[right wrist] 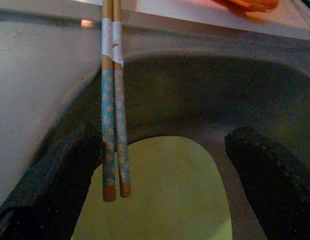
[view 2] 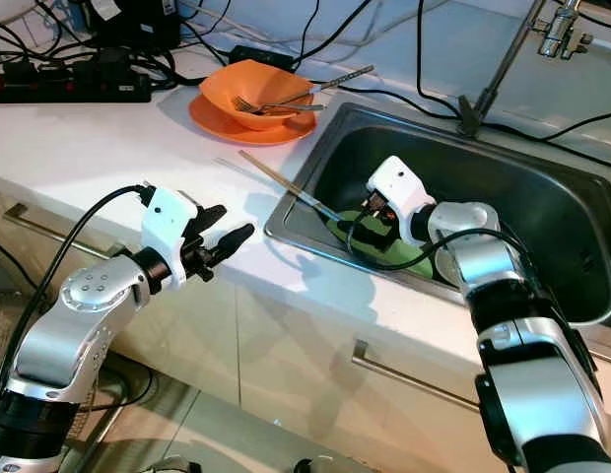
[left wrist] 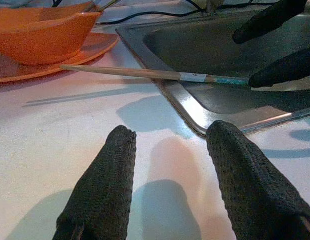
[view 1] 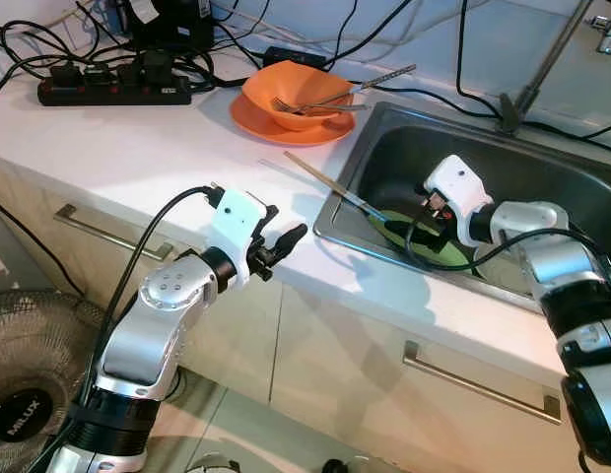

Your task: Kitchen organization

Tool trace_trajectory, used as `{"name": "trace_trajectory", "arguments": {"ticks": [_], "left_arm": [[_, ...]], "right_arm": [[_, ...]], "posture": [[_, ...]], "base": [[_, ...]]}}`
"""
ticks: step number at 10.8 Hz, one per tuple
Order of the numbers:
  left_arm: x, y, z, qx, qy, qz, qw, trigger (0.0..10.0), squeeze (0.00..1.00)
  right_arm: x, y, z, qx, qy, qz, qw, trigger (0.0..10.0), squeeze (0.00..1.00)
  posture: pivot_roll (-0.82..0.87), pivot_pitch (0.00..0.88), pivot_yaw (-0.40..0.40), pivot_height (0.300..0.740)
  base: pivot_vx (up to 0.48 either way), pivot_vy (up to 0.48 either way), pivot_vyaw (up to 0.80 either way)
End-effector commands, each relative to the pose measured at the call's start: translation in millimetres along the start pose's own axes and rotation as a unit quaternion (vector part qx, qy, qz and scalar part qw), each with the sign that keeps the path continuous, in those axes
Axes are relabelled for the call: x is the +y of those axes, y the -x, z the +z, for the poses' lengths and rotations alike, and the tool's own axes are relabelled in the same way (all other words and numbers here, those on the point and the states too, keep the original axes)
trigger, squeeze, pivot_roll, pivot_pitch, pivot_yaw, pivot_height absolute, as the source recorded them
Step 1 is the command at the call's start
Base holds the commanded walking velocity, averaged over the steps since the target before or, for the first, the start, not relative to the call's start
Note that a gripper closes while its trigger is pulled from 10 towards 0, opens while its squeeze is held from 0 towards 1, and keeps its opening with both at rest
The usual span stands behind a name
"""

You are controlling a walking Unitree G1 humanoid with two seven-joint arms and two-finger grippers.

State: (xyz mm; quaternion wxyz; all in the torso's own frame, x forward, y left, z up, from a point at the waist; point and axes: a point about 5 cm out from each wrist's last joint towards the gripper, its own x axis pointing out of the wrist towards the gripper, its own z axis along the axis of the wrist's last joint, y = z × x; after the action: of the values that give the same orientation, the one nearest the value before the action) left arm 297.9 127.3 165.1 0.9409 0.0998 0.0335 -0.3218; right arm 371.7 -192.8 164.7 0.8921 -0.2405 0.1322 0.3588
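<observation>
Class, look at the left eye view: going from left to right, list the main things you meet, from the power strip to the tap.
Power strip → left gripper → orange bowl → chopsticks → green plate → right gripper → tap.

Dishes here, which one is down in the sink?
The green plate, lying under the right gripper. The orange bowl and orange plate stand on the counter.

Sink [view 1: 542, 177]: right, holding plate [view 1: 424, 246]. Chopsticks [view 1: 330, 187]: across its left rim. Bowl [view 1: 296, 94] on saucer [view 1: 256, 123]: behind-left. Power strip [view 1: 113, 91]: far left.
</observation>
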Motion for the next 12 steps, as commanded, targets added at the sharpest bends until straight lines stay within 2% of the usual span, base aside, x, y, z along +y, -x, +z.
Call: {"name": "trace_trajectory", "arguments": {"ticks": [1,8,9,10,12], "left_arm": [[-3.3,-0.3,5,-0.004,-0.01,-0.008,1.0,10.0,0.0],[-3.5,-1.0,6,-0.001,-0.014,-0.008,1.0,10.0,0.0],[-4.6,-1.7,6,-0.001,-0.014,-0.009,1.0,10.0,0.0],[-5.1,-1.9,6,0.0,-0.014,-0.01,1.0,10.0,0.0],[-5.7,-2.6,6,0.0,-0.014,-0.01,1.0,10.0,0.0]], "right_arm": [[-0.6,-1.2,1,0.005,0.011,0.005,1.0,10.0,0.0],[9.0,-12.8,0,0.021,0.036,0.02,0.999,10.0,0.0],[10.3,-16.5,-2,0.03,0.035,0.009,0.999,8.2,0.0],[10.9,-18.5,-2,0.031,0.033,0.006,0.999,0.0,0.0],[13.6,-20.3,-2,0.032,0.036,0.01,0.999,0.0,0.0]], "posture": [[-0.02,0.062,-0.12,0.74],[-0.02,0.069,-0.124,0.74],[-0.01,0.071,-0.124,0.74],[-0.01,0.072,-0.124,0.74],[-0.02,0.076,-0.126,0.74]], "base": [[0.0,0.0,0.0],[0.0,0.0,0.0],[0.0,0.0,0.0],[0.0,0.0,0.0],[0.0,0.0,0.0]]}}
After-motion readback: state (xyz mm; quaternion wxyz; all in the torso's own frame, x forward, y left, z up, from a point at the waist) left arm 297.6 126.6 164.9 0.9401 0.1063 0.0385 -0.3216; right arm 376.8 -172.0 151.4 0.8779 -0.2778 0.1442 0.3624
